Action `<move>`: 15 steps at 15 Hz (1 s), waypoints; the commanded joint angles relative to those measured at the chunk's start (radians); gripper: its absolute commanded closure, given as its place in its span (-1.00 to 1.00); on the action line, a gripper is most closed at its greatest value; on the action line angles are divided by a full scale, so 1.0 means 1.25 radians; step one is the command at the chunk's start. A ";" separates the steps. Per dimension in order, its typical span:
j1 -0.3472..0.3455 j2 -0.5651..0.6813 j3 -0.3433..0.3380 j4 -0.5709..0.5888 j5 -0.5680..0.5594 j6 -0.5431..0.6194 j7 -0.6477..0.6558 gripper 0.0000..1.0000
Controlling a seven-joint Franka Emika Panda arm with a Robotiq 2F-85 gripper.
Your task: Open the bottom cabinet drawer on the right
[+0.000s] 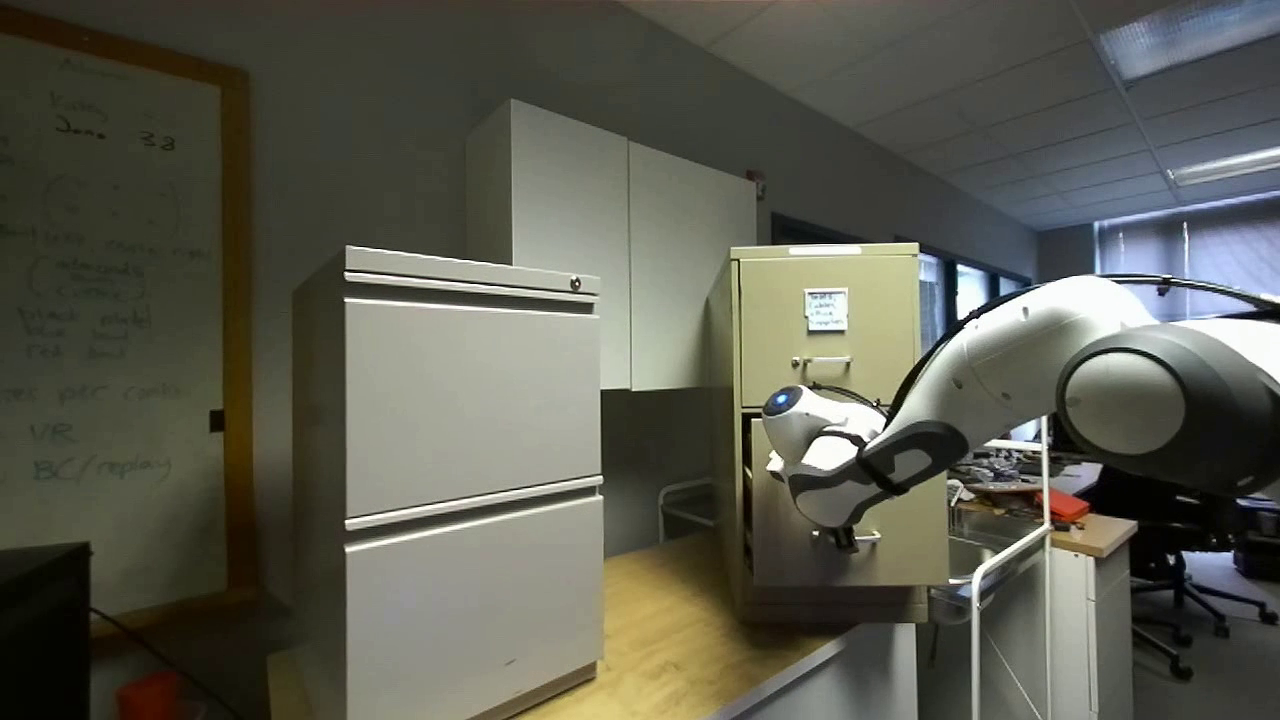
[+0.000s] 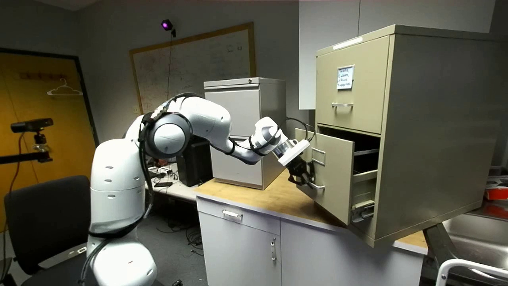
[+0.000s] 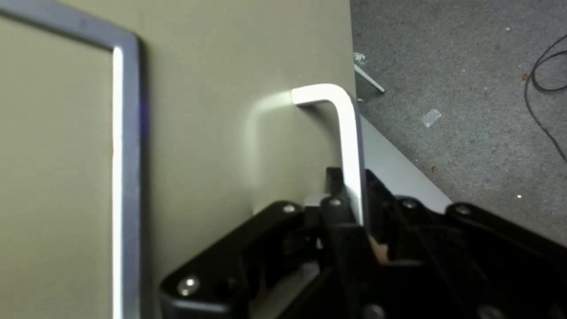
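Note:
The bottom cabinet drawer of the tall beige cabinet (image 2: pixel 432 131) stands pulled out. Its beige front (image 2: pixel 335 171) is well apart from the cabinet body, with the dark inside and side rail showing. The drawer front also shows in an exterior view (image 1: pixel 910 540) and fills the left of the wrist view (image 3: pixel 212 133). My gripper (image 2: pixel 307 182) is at the drawer's small silver handle (image 2: pixel 318 186). In the wrist view the black fingers (image 3: pixel 354 190) are closed around the handle bar (image 3: pixel 350 133). The fingers hide the lower part of the handle there.
The upper drawer (image 2: pixel 351 115) with a white label card is shut. A wide light-grey cabinet (image 1: pixel 470 400) stands on the same wooden counter (image 1: pixel 660 600). A white rail (image 1: pixel 980 620) and a sink (image 2: pixel 464 234) are beside the beige cabinet. White wall cabinets (image 1: pixel 570 230) hang behind.

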 commanded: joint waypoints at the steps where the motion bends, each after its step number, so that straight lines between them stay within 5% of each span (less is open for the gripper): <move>1: 0.033 -0.056 0.037 -0.128 0.014 -0.092 0.027 0.86; 15: 0.081 -0.255 0.087 -0.377 -0.074 -0.190 0.096 0.86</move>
